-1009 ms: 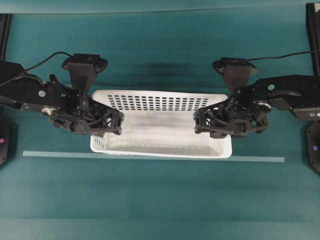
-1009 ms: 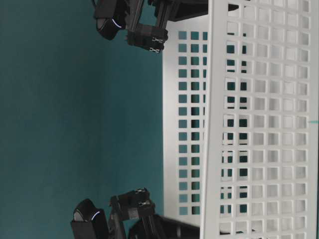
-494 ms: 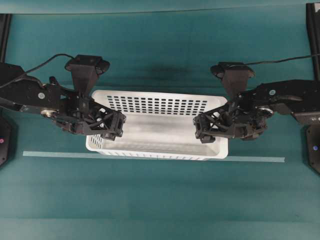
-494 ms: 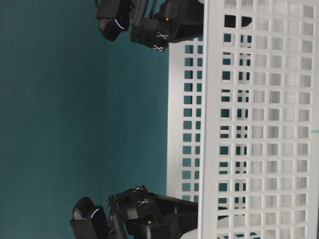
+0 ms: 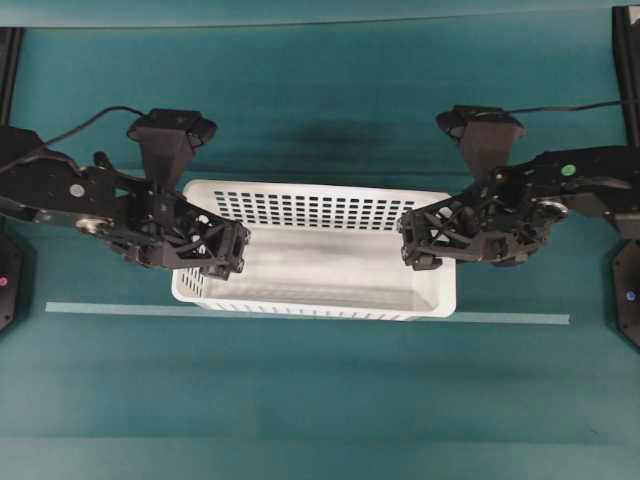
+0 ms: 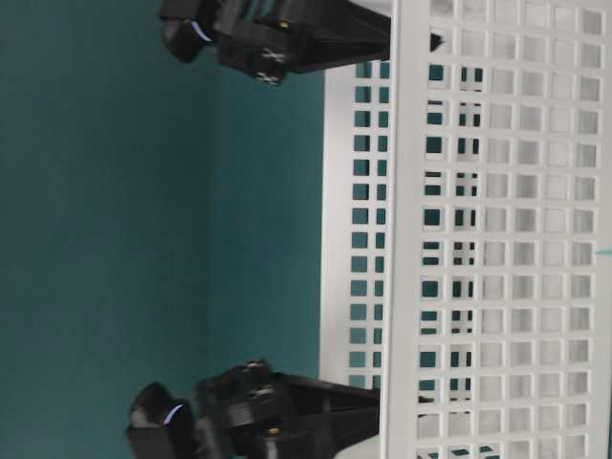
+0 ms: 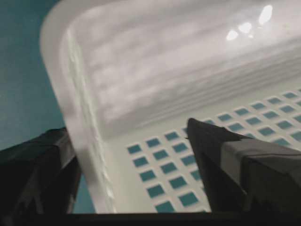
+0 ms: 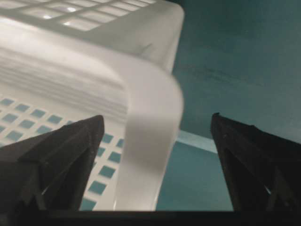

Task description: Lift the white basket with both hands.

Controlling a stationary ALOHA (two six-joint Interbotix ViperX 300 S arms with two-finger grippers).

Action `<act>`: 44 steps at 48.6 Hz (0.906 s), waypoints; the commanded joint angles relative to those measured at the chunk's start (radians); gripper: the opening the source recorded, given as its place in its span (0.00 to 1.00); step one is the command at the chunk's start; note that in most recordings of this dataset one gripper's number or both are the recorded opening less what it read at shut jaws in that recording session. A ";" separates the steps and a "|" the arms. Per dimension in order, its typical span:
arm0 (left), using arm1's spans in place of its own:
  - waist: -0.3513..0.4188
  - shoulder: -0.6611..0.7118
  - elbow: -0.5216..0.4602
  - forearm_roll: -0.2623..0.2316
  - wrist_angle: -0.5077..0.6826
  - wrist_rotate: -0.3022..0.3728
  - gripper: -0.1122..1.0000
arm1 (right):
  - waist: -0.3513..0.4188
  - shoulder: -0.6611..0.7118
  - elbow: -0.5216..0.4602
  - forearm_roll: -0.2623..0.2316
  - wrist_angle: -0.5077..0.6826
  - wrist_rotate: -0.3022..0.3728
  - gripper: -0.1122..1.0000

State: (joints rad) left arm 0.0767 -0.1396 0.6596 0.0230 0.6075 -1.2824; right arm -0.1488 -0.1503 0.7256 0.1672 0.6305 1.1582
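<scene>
The white basket [image 5: 320,265] sits in the middle of the teal table, long side facing the front, with nothing inside. My left gripper [image 5: 200,250] stands open astride the basket's left end wall [image 7: 94,155], one finger outside and one finger [image 7: 211,155] inside, with gaps on both sides. Open too, my right gripper [image 5: 440,240] straddles the rolled rim [image 8: 150,141] of the right end wall without touching it. The left wrist view puts the left gripper [image 7: 126,129] low over the pierced wall. From the right wrist camera, the right gripper [image 8: 156,117] hangs wide around the basket's corner.
A thin pale tape line [image 5: 520,319] runs across the table just in front of the basket. Black arm bases stand at the far left edge [image 5: 8,275] and far right edge [image 5: 628,290]. The right part of the table-level view is filled by the basket's long pierced wall [image 6: 497,239].
Both grippers have gone from shut on the basket's end walls to open. The basket sank slightly and shifted left. The right gripper has drawn a little up and to the right.
</scene>
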 commanded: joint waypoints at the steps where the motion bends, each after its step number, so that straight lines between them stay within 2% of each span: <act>1: 0.003 -0.037 -0.006 0.003 -0.005 0.002 0.88 | 0.002 -0.021 -0.006 -0.014 0.006 -0.008 0.93; 16: 0.002 -0.186 0.021 0.005 -0.005 0.006 0.88 | -0.012 -0.178 -0.011 -0.028 -0.005 -0.071 0.93; 23: 0.003 -0.284 0.040 0.003 -0.005 0.023 0.88 | -0.014 -0.258 -0.006 -0.029 -0.026 -0.074 0.93; 35: 0.005 -0.448 0.061 0.003 -0.005 0.092 0.88 | -0.014 -0.371 0.002 -0.029 -0.118 -0.104 0.92; 44: 0.006 -0.535 0.081 0.005 -0.021 0.101 0.88 | 0.002 -0.413 0.014 -0.038 -0.196 -0.190 0.92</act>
State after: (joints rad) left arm 0.0798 -0.6581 0.7455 0.0230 0.6029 -1.1858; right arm -0.1580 -0.5660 0.7440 0.1381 0.4694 0.9971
